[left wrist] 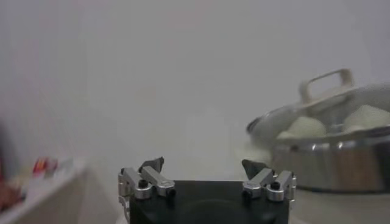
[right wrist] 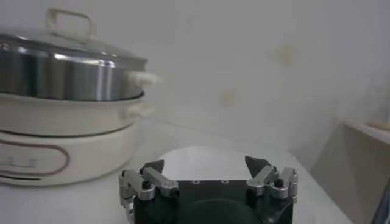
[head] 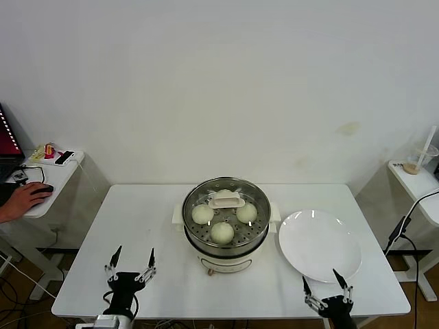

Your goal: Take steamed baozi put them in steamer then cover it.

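Note:
The steamer point(head: 199, 245), a steel basket on a cream pot base, stands at the table's middle. The glass cover with its cream handle point(head: 226, 199) sits on it. Three baozi point(head: 221, 232) show through the glass; a fourth is partly hidden behind the handle. The steamer also shows in the left wrist view point(left wrist: 332, 161) and the right wrist view point(right wrist: 61, 122). My left gripper point(head: 132, 261) is open and empty at the table's front left. My right gripper point(head: 328, 288) is open and empty at the front right, just before the plate.
A flat white plate point(head: 319, 245) lies right of the steamer, with nothing on it. Small side tables stand at far left point(head: 58, 175) and far right point(head: 418, 181). A person's hand on a mouse point(head: 27, 197) shows at the left edge.

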